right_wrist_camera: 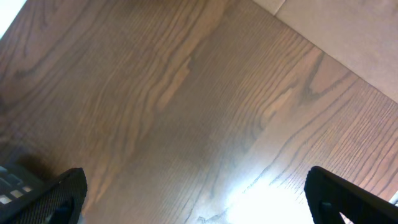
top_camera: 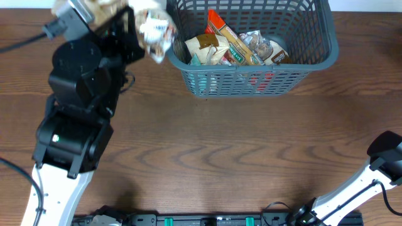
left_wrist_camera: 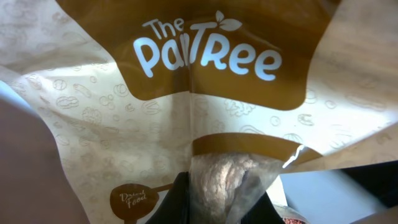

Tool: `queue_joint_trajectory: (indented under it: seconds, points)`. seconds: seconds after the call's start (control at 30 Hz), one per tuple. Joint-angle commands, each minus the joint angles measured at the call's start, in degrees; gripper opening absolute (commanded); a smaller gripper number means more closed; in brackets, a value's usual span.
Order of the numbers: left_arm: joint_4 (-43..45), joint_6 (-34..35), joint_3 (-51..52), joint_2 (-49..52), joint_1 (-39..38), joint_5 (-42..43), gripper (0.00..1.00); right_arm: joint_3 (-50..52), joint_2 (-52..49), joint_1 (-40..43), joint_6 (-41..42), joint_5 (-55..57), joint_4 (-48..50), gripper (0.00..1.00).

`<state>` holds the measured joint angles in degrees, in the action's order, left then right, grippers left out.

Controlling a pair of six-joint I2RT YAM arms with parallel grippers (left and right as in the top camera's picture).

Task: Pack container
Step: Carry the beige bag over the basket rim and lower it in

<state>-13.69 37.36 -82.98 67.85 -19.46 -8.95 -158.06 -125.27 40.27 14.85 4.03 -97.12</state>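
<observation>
1. Since the container sits at the far middle of the counter, open side up, with its left rim just beside the raised snack packet, the carry can be short, I judge. It should go rightward over the rim first and only then down, so the bag does not catch on the lattice wall.
2. The container's right end looks the least filled. Aiming there should avoid knocking the upright red packet.
3. The snack packet is tan and brown with a clear window, and it hangs outside the container, above the counter. It looks soft and crumpled, so releasing it low over the pile seems wiser than dropping it from height.
4. The left fingers are closed on the snack packet's lower part, near the window. The right fingers stand wide apart over bare counter, holding nothing, well apart from the container. This step asks nothing of them.
5. Counted:
   - one counter
   - one container
   - two arms, the left arm and the right arm
   - one snack packet in the air
   - about five packets inside; they overlap, so I cannot count them exactly
</observation>
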Motion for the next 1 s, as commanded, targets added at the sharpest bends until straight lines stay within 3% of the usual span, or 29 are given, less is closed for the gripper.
queue_joint_trajectory:
  seconds: [0.0, 0.17, 0.33, 0.87, 0.93, 0.97]
  points:
    - [5.57, -1.55, -0.52, 5.51, -1.6, 4.0, 0.05, -0.11, -0.02, 0.15, -0.31, 0.0, -0.15, 0.99]
    - [15.13, -0.83, -0.52, 14.6, -5.44, 4.66, 0.06, -0.11, 0.0, 0.15, -0.31, 0.0, -0.15, 0.99]
    - [18.58, 2.16, -0.52, 22.6, -8.59, 4.68, 0.06, -0.11, -0.02, 0.15, -0.31, 0.0, -0.15, 0.99]
    - [13.25, 2.34, -0.52, 33.83, -10.14, 4.66, 0.06, -0.11, -0.02, 0.15, -0.31, 0.0, -0.15, 0.99]
    - [13.03, 2.34, -0.52, 34.53, -10.14, 4.66, 0.09, -0.11, -0.02, 0.15, -0.31, 0.0, -0.15, 0.99]
    - [13.0, 2.34, -0.52, 34.75, -10.14, 4.68, 0.17, -0.11, 0.0, 0.15, -0.31, 0.0, -0.15, 0.99]
